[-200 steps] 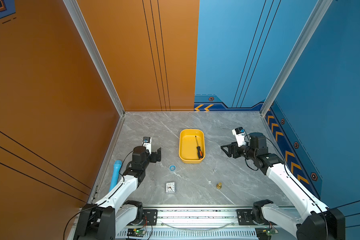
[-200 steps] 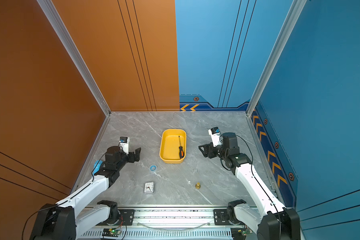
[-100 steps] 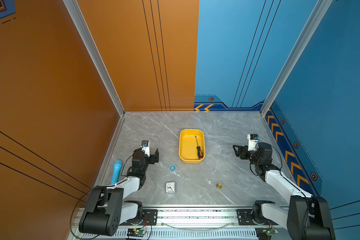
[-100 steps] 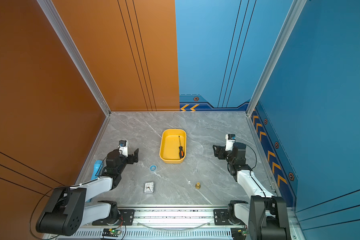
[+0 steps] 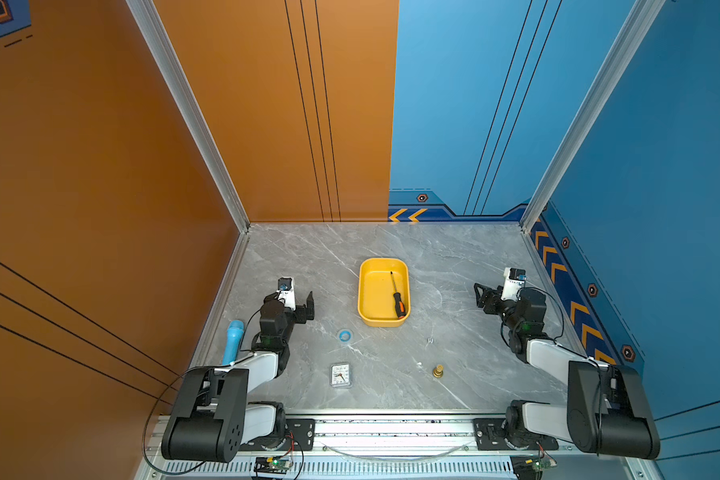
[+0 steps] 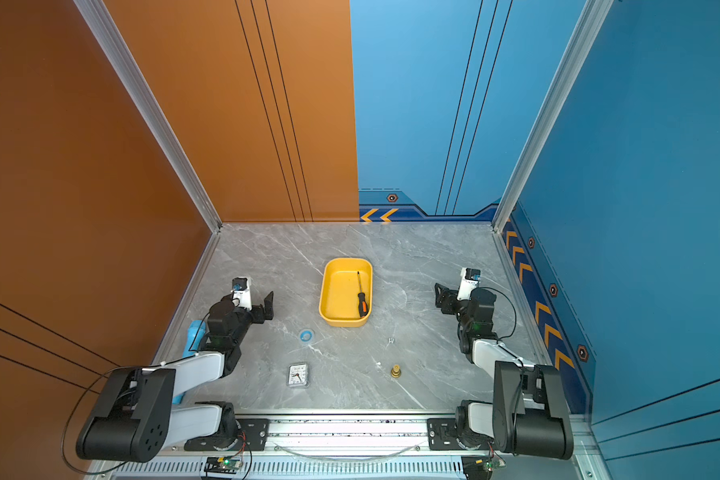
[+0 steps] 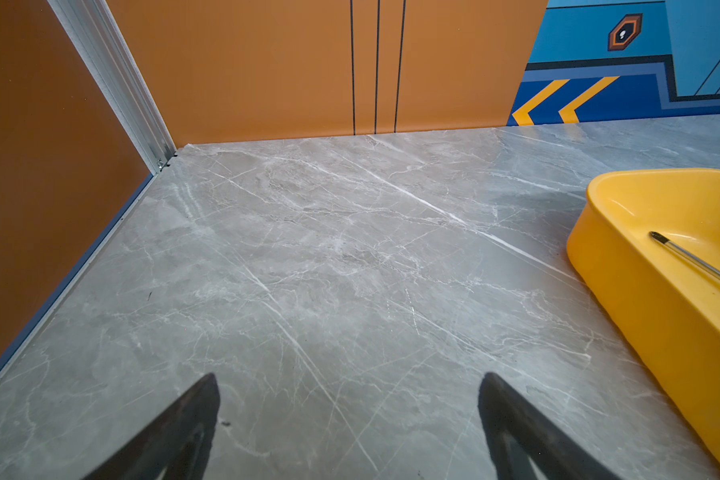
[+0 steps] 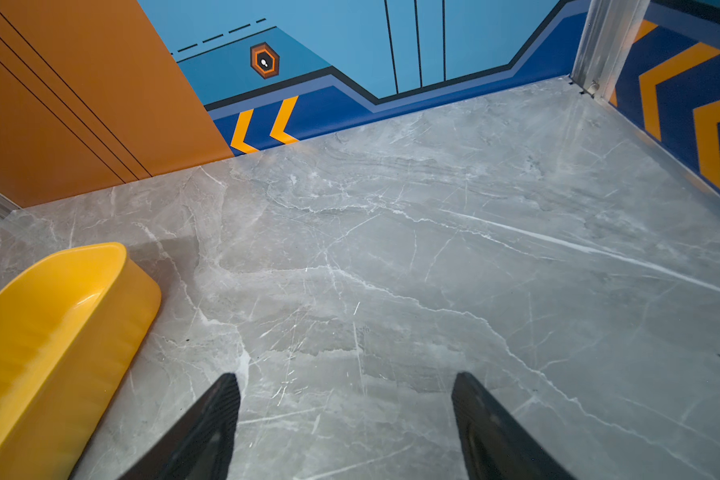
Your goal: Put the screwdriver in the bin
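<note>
Both top views show a slim screwdriver [image 5: 395,297] with a thin silver metal shaft and a black, orange-striped handle lying flat inside a shallow yellow plastic bin [image 5: 364,291] with rounded corners, at the middle of a grey marble-patterned table [image 5: 454,257]. Its long axis runs along the bin's length: the tip points toward the back wall, the handle toward the robot's base, close to the bin's near right corner. The task looks done, so no reach seems needed. The screwdriver lies on the bin's right side, nearer the right gripper [image 5: 479,294], which sits well apart to the right, jaws spread and empty. The left gripper [image 5: 308,305] rests well apart to the left, jaws also spread and holding nothing. Left wrist view catches the shaft's tip above the bin floor.
</note>
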You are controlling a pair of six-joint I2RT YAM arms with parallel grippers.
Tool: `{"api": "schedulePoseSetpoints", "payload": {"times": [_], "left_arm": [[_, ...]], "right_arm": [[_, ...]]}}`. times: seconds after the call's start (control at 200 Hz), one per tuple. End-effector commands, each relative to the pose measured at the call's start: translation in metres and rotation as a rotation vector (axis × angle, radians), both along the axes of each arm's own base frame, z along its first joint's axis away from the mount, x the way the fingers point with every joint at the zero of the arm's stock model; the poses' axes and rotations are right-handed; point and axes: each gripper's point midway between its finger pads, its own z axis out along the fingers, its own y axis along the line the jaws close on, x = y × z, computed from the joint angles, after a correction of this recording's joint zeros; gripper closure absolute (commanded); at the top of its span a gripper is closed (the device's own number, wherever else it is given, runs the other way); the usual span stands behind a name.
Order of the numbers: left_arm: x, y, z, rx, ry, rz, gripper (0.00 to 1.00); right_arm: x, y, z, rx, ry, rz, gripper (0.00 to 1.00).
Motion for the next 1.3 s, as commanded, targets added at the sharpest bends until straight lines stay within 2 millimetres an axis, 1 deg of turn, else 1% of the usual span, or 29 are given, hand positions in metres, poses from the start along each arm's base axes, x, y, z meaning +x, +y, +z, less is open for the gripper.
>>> {"api": "schedulePoseSetpoints", "payload": {"times": [0.0, 0.135, 0.29, 0.335, 0.38, 0.416, 0.421, 0.436, 0.486, 0.571, 0.636, 0.681, 0.716, 0.781, 0.831, 0.891, 1.207, 1.252, 1.282, 1.287, 1.297], "left_arm": [[0.0, 0.001, 0.008, 0.011, -0.046, -0.002, 0.02], [0.0, 0.012, 0.01, 0.025, -0.089, 0.037, 0.02], [0.014, 0.012, -0.005, -0.013, -0.099, 0.02, 0.02], [0.018, 0.013, -0.015, -0.012, -0.083, 0.027, 0.02], [0.022, 0.015, -0.015, -0.019, -0.095, 0.032, 0.02], [0.021, 0.018, -0.018, -0.031, -0.063, 0.04, 0.02], [0.021, 0.019, -0.016, -0.032, -0.069, 0.041, 0.02], [0.021, 0.019, -0.019, -0.035, -0.045, 0.042, 0.02], [0.023, 0.02, -0.019, -0.038, -0.03, 0.044, 0.02], [0.032, 0.014, -0.019, -0.039, -0.03, 0.007, 0.02], [0.036, 0.013, -0.025, -0.041, 0.03, 0.001, 0.02], [0.04, 0.01, -0.027, -0.035, 0.041, -0.014, 0.02], [0.039, 0.01, -0.027, -0.031, 0.048, -0.013, 0.02], [0.039, 0.01, -0.027, -0.031, 0.052, -0.013, 0.02], [0.039, 0.01, -0.028, -0.031, 0.055, -0.011, 0.02], [0.04, 0.011, -0.028, -0.031, 0.053, -0.008, 0.02], [0.04, 0.011, -0.028, -0.03, 0.054, -0.009, 0.02], [0.04, 0.01, -0.027, -0.03, 0.051, -0.008, 0.02], [0.039, 0.01, -0.028, -0.029, 0.054, -0.008, 0.02], [0.04, 0.01, -0.028, -0.03, 0.054, -0.008, 0.02], [0.04, 0.01, -0.028, -0.03, 0.053, -0.008, 0.02]], "right_arm": [[0.002, -0.007, 0.007, -0.012, -0.051, -0.039, 0.22], [0.001, -0.016, 0.005, -0.064, -0.047, -0.081, 0.22], [0.003, -0.028, 0.001, -0.105, -0.048, -0.142, 0.22], [0.005, -0.028, 0.002, -0.115, -0.055, -0.141, 0.22], [0.006, -0.028, 0.001, -0.127, -0.062, -0.144, 0.22], [0.008, -0.03, 0.0, -0.128, -0.064, -0.158, 0.22], [0.008, -0.03, -0.001, -0.127, -0.062, -0.159, 0.22], [0.009, -0.03, -0.002, -0.124, -0.066, -0.16, 0.22], [0.012, -0.028, -0.006, -0.124, -0.071, -0.154, 0.22], [0.015, -0.021, -0.013, -0.158, -0.07, -0.147, 0.22], [0.018, -0.014, -0.018, -0.197, -0.062, -0.135, 0.22], [0.02, -0.01, -0.024, -0.226, -0.045, -0.129, 0.22], [0.022, -0.008, -0.025, -0.241, -0.042, -0.13, 0.21], [0.021, -0.009, -0.028, -0.25, -0.013, -0.129, 0.21], [0.023, -0.01, -0.026, -0.235, -0.033, -0.134, 0.21], [0.023, -0.012, -0.027, -0.232, -0.014, -0.136, 0.21], [0.023, -0.012, -0.027, -0.228, -0.023, -0.139, 0.18], [0.023, -0.012, -0.027, -0.229, -0.022, -0.138, 0.14], [0.023, -0.012, -0.027, -0.232, -0.021, -0.142, 0.06], [0.023, -0.012, -0.027, -0.233, -0.022, -0.141, 0.03], [0.023, -0.012, -0.027, -0.234, -0.022, -0.142, 0.0]]}}
